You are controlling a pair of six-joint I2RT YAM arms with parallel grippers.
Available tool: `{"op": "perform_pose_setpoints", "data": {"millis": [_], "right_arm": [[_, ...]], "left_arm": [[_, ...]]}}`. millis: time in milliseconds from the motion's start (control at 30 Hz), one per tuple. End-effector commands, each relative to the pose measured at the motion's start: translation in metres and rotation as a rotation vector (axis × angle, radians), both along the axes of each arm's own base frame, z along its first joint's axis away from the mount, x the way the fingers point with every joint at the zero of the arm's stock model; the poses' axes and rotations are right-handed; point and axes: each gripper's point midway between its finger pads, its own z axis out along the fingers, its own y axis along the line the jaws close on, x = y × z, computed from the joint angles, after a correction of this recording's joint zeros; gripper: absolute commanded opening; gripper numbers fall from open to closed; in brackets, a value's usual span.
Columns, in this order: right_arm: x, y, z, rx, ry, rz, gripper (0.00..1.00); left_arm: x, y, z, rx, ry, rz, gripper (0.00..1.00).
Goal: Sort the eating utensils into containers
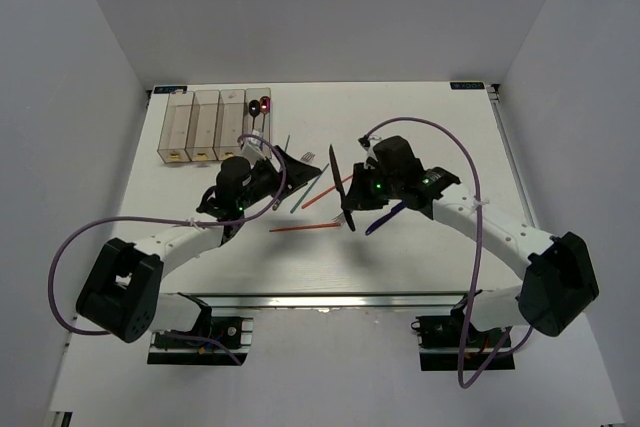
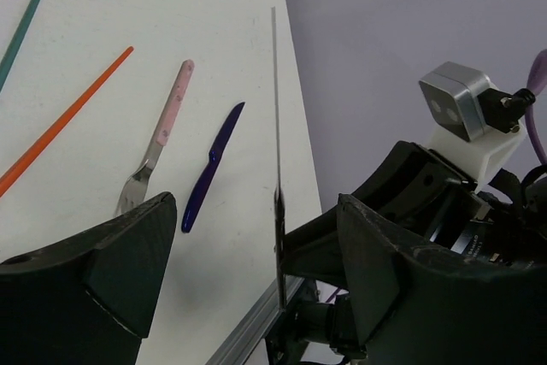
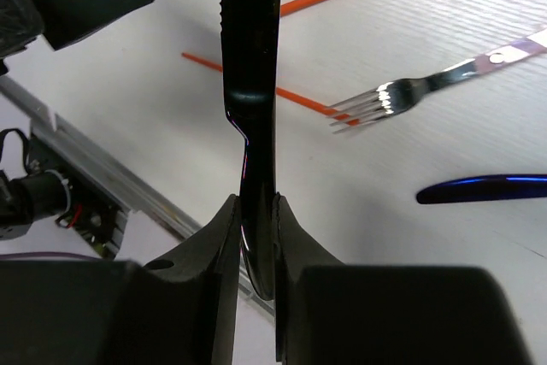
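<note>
Knife [image 3: 252, 40], dark and slim, clamped by its handle in right pincer [image 3: 254, 211], poised above mid tabletop [image 1: 420, 117], well apart from containers [image 1: 205, 122]. Judged light, stiff, probably slick; best pinched flat across handle. Left pincer [image 2: 256, 203] spread open, empty, facing it.

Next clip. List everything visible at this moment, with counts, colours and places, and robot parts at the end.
containers: four, clear, joined in a row, far left of table
spoons: two, black and red, in the rightmost container
orange chopsticks: two, mid-table
green chopstick: at least one, beside an orange one
forks: two, one silver with pink handle, one by the left hand, flat on table
blue knife: one, flat, by the right arm
dark knife: one, in the right hand
table: one, white
cables: two, purple, one per arm
left hand: open, empty
right hand: shut on the dark knife
</note>
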Motion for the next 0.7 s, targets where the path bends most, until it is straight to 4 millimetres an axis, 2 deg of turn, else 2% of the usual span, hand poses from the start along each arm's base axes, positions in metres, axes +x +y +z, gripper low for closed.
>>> {"op": "perform_pose_setpoints", "data": {"millis": [0, 100, 333, 367, 467, 500, 567, 600, 633, 667], "right_arm": [[0.000, 0.027, 0.024, 0.104, -0.009, 0.060, 0.00], [-0.006, 0.042, 0.031, 0.142, -0.008, 0.103, 0.00], [-0.017, 0.063, 0.044, 0.154, -0.018, 0.169, 0.00], [-0.018, 0.064, 0.043, 0.146, -0.018, 0.176, 0.00], [-0.022, 0.070, 0.042, 0.137, -0.017, 0.192, 0.00], [-0.023, 0.072, 0.041, 0.134, -0.015, 0.193, 0.00], [-0.023, 0.072, 0.038, 0.125, -0.013, 0.189, 0.00], [-0.021, 0.072, 0.036, 0.118, -0.016, 0.182, 0.00], [-0.019, 0.071, 0.035, 0.112, -0.019, 0.173, 0.00], [-0.015, 0.068, 0.032, 0.095, -0.028, 0.147, 0.21]], "left_arm": [[0.002, -0.010, 0.031, -0.050, -0.120, -0.047, 0.84], [0.003, -0.014, 0.033, -0.048, -0.135, -0.070, 0.80], [0.005, -0.017, 0.012, -0.024, -0.089, -0.086, 0.63], [0.006, -0.017, 0.010, -0.020, -0.086, -0.083, 0.55], [0.007, -0.018, 0.007, -0.016, -0.078, -0.085, 0.44], [0.008, -0.018, 0.005, -0.008, -0.072, -0.086, 0.25], [0.010, -0.018, 0.004, 0.008, -0.068, -0.079, 0.06], [0.013, -0.016, 0.004, 0.031, -0.077, -0.069, 0.00], [0.013, -0.014, -0.004, 0.064, -0.046, -0.062, 0.00], [0.017, -0.013, 0.000, 0.085, -0.055, -0.053, 0.00]]}}
